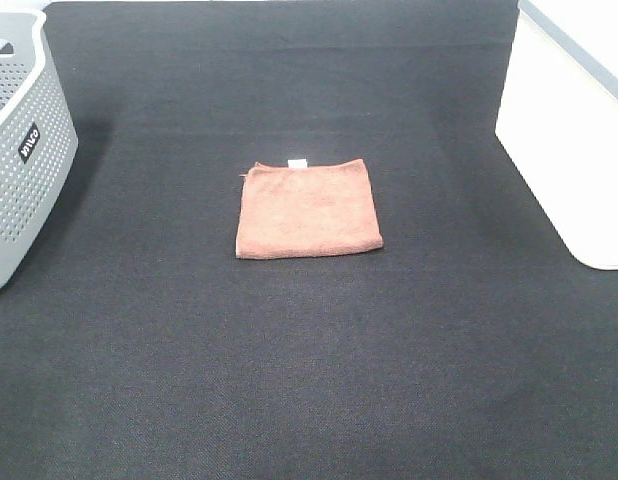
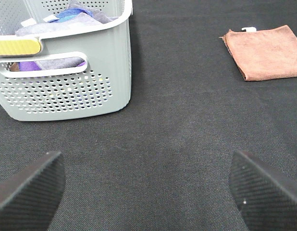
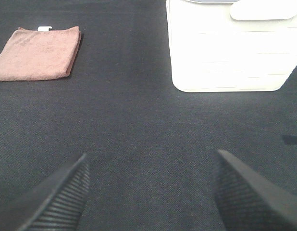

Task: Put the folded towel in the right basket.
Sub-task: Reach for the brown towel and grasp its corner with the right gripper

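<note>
Left end effector (image 2: pixel 146 192) spread wide, gripping nothing, right end effector (image 3: pixel 151 192) only part open, also gripping nothing

Black, finely woven cloth covering the worktop (image 1: pixel 309 380) edge to edge, faint crease line (image 1: pixel 289 46) across its far part, bright even light, soft shadow beside a grey perforated basket (image 1: pixel 19 160) at the left

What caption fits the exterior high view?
Folded towel lies flat on the black mat between the grey basket and the right basket, untouched.
</note>
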`<control>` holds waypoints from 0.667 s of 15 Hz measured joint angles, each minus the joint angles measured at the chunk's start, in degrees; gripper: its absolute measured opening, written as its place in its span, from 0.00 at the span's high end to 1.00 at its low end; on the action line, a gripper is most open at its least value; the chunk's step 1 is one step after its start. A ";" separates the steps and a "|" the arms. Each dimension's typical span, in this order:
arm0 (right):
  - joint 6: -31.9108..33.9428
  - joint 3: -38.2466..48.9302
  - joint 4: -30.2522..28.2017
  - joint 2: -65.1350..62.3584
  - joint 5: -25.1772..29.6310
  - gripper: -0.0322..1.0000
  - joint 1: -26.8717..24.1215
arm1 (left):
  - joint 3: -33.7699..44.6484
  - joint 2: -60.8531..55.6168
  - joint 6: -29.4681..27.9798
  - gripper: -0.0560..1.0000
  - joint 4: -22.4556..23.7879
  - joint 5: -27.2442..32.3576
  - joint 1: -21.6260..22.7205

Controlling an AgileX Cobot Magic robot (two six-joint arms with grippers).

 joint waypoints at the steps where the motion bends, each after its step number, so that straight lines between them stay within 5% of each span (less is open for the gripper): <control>1: 0.00 0.00 0.00 0.00 0.00 0.31 0.00 | 0.00 0.00 0.00 0.12 0.00 0.00 0.00; 10: 0.00 0.00 0.00 0.00 0.00 0.31 0.00 | 0.00 0.00 0.00 0.12 0.00 0.00 0.00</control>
